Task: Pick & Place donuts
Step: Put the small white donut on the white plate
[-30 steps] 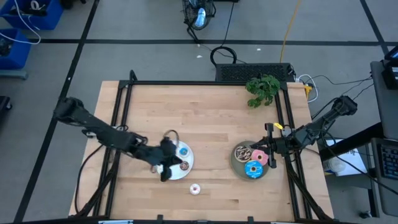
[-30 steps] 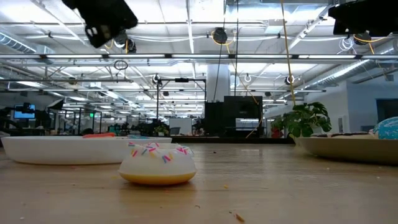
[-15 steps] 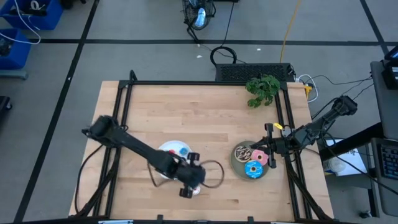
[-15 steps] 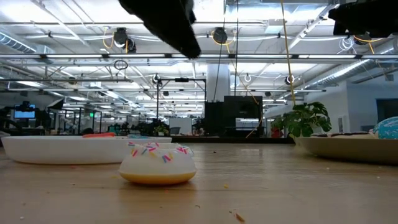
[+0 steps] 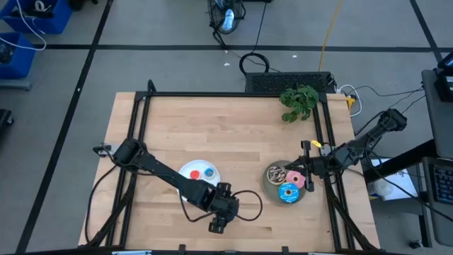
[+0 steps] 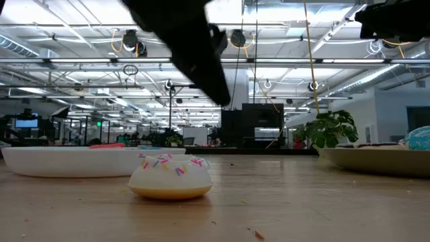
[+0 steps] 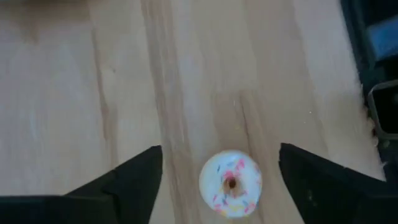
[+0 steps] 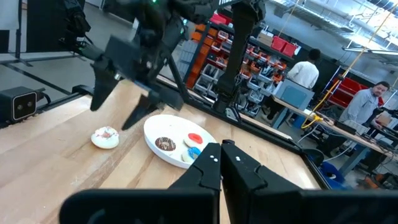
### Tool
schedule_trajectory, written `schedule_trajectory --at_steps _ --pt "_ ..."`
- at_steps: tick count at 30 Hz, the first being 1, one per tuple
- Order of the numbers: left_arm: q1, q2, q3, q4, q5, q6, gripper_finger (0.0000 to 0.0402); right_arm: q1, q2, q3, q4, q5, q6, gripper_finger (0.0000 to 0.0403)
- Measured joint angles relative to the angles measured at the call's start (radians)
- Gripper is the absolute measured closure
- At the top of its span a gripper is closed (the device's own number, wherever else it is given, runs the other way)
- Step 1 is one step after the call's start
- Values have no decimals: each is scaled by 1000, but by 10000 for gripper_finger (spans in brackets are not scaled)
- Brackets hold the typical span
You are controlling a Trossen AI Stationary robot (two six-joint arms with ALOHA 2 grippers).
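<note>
A tiny white-pink sprinkled donut (image 7: 230, 183) lies flat on the wood near the table's front edge; the low view shows this donut (image 6: 170, 176) too. My left gripper (image 7: 221, 149) hangs open straight above it, a finger on either side, touching nothing; the gripper (image 5: 218, 222) hides the donut from above. The white plate (image 8: 155, 127) holds tiny brown (image 8: 165, 143), red (image 8: 194, 138) and blue (image 8: 193, 151) donuts. The grey plate (image 5: 270, 185) carries a chocolate donut (image 5: 276, 173), a pink one and a blue one (image 5: 288, 192). My right gripper (image 8: 222, 155) waits shut by that plate's right rim.
A green plant (image 5: 299, 101) stands at the table's far right corner. A black frame rail (image 5: 134, 134) runs along the table's left side and another (image 5: 327, 142) along the right. Bare wood lies between the two plates. People stand in the room beyond.
My left gripper has swung from over the white plate toward the table's near edge and to the right, and now stands over the white-pink donut. The donut has stayed where it was.
</note>
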Motion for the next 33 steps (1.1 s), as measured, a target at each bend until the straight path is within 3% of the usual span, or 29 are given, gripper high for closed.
schedule_trajectory --at_steps 7,33 --pt "-26 28 -3 -29 23 15 49 0 0 0 5 0 0 403" --pt "-26 112 -3 -44 31 89 48 0 10 0 13 -3 0 403"
